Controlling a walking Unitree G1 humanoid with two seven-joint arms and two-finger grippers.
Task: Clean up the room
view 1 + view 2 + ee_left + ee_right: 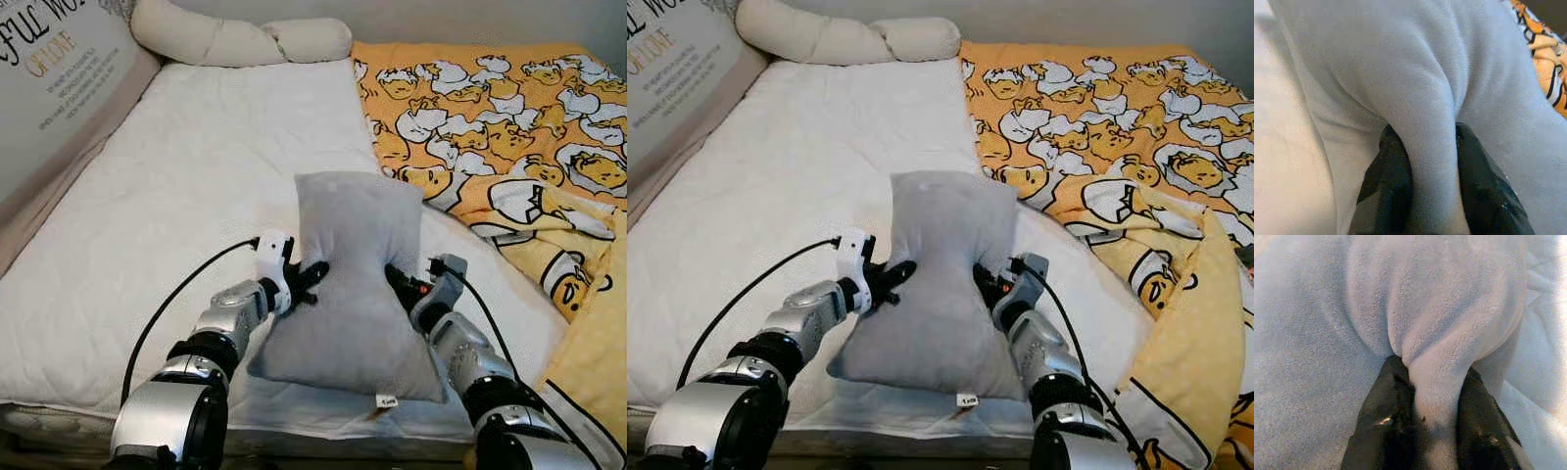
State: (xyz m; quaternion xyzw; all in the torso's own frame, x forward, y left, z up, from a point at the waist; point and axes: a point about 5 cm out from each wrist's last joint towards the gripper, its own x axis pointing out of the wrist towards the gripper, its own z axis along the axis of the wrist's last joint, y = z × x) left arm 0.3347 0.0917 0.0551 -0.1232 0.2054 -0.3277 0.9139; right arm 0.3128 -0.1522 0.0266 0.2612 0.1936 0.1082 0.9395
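A grey fleece pillow (pixel 355 284) stands tilted above the near edge of the white mattress (pixel 196 186), pinched at its waist from both sides. My left gripper (pixel 312 278) is shut on the pillow's left side; a fold of grey fabric (pixel 1432 147) sits between its black fingers (pixel 1391 181). On the opposite side my right gripper (pixel 400 282) is shut on the pillow too, with a bunch of fleece (pixel 1437 382) squeezed between its fingers (pixel 1396 411). A small white tag (pixel 387 400) hangs at the pillow's lower corner.
An orange and yellow cartoon-print blanket (pixel 500 127) lies crumpled over the bed's right half and drapes off the right edge. A long cream bolster (pixel 235 39) lies at the head. A padded panel with lettering (pixel 59 69) lines the left side.
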